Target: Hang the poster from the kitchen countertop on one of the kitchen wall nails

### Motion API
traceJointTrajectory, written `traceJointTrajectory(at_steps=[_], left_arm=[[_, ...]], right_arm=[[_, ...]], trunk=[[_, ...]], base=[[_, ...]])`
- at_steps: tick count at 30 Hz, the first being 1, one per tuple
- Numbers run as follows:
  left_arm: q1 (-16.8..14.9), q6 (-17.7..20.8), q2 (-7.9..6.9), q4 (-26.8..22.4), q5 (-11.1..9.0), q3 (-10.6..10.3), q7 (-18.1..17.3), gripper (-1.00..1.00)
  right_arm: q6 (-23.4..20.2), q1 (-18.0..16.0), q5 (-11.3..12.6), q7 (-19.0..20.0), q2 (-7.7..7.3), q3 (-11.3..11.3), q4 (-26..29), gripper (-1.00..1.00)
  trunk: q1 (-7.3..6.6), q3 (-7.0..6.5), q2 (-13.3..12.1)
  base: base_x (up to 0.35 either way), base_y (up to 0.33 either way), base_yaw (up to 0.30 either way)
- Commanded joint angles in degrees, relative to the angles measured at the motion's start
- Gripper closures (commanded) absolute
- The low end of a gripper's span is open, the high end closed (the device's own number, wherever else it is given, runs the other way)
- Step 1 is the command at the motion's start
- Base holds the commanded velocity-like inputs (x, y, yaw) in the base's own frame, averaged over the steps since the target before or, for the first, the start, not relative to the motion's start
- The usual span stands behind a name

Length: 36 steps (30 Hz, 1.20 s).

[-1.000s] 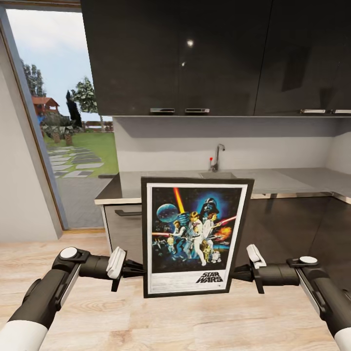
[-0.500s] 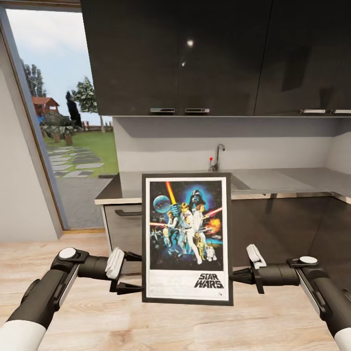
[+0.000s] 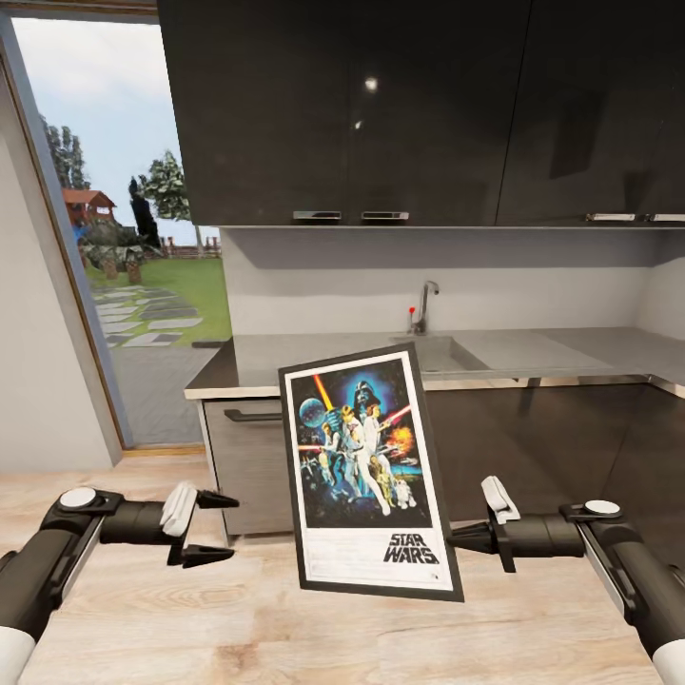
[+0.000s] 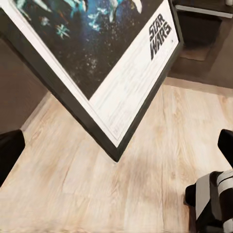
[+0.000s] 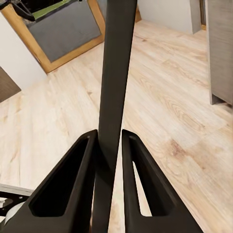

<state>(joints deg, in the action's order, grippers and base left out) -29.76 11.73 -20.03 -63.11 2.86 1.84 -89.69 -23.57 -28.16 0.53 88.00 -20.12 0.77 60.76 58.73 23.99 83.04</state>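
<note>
Steel countertop [image 3: 314,357] holds a sink [image 3: 440,354] and tap [image 3: 424,304].

Black arms [image 3: 57,571] — white cuffs, caps

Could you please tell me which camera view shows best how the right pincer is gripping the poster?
The right wrist view: the right pincer has its two fingers closed on the poster's thin black frame edge. The head view shows the poster's face tilted, with that pincer at its side. The left wrist view shows the poster's lower corner above the floor.
</note>
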Motion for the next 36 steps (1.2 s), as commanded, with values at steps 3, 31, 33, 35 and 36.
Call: traceJointTrajectory(at_steps=[3,31,33,35,36], left_arm=[[-0.04,0.10,-1.71,4.59,0.25,0.78,-0.31,-1.00],[2.83,-25.75,-3.18,61.05,-3.88,16.77,4.90,-1.00],[3.71,-25.80,-3.17,61.29,-5.31,16.86,5.72,-1.00],[5.81,-25.83,-3.17,61.54,-7.53,16.92,6.59,-1.00],[6.20,-25.82,-3.17,61.57,-8.09,16.93,6.72,-1.00]], right_arm=[[-0.78,-0.02,0.08,0.33,-0.01,0.09,0.03,1.00],[5.81,0.63,-0.17,-0.56,0.01,0.34,-0.10,1.00],[5.91,0.64,-0.15,-1.09,0.00,0.35,-0.05,1.00],[5.94,0.65,-0.01,-1.91,0.00,0.45,0.81,1.00],[5.93,0.65,-0.01,-2.02,-0.01,0.47,1.04,1.00]], trunk=[[0.00,0.07,0.04],[0.00,0.07,0.04],[0.00,0.07,0.04],[0.00,0.07,0.04],[0.00,0.07,0.04]], base=[[0.000,0.000,0.000],[0.000,0.000,0.001],[0.000,0.000,0.076],[0.000,0.000,0.188],[0.000,0.000,0.225]])
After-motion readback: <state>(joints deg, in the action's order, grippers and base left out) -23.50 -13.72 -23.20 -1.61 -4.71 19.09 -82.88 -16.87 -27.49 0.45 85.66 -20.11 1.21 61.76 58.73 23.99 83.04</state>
